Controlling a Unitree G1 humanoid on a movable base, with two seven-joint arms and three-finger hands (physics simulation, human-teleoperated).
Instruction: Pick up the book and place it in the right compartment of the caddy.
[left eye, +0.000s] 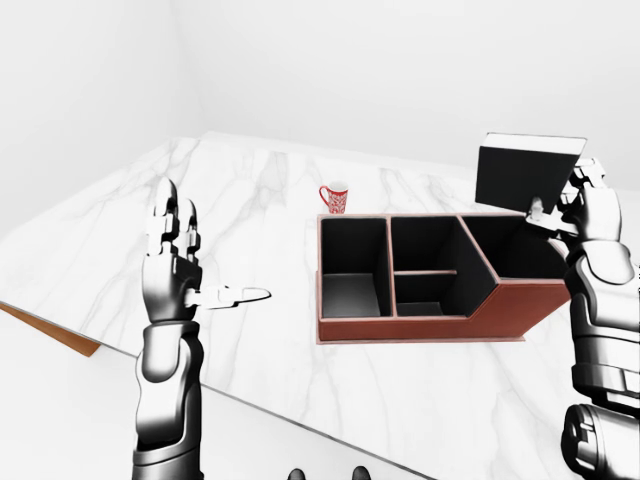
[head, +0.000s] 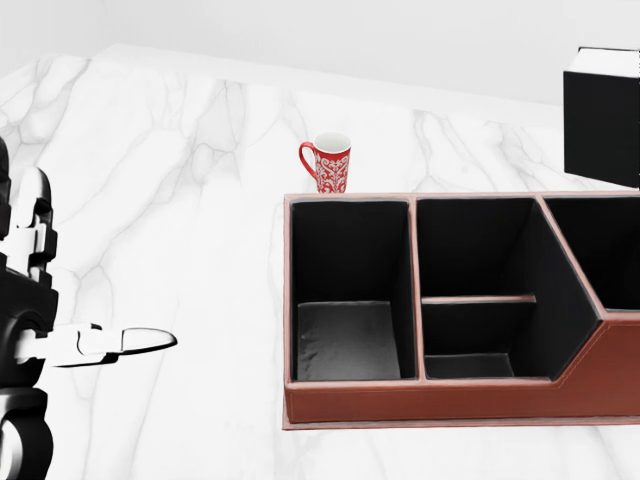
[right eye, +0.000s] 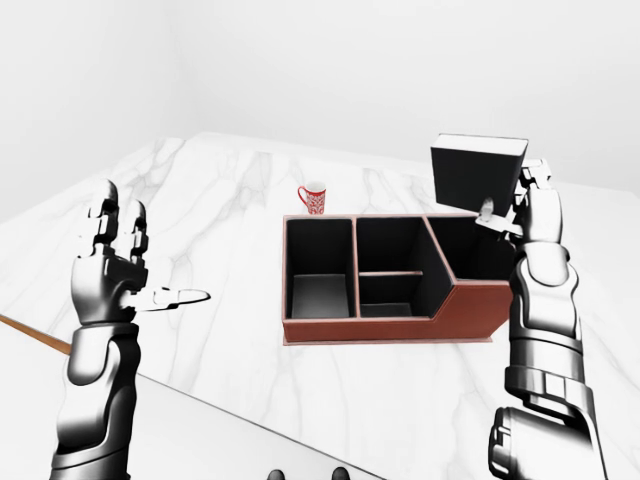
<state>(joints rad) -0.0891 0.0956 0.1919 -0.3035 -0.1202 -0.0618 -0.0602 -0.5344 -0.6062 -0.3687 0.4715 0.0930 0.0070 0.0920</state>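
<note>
Black book (right eye: 478, 178) pinched by right hand (right eye: 530, 210) fingers above caddy (right eye: 390, 325), left hand (left eye: 172, 262) fingers spread

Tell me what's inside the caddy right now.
Nothing shows inside the caddy: its left, middle and right compartments look bare and dark. The right compartment's floor is cut off or hidden by its wall. The book is above it, in the right hand.

Black book above a brown caddy

The book (right eye: 477, 176) hangs upright at the right-eye view's upper right, over the caddy's (right eye: 390, 328) right compartment; the black-lined, three-section caddy sits mid-frame.
</note>
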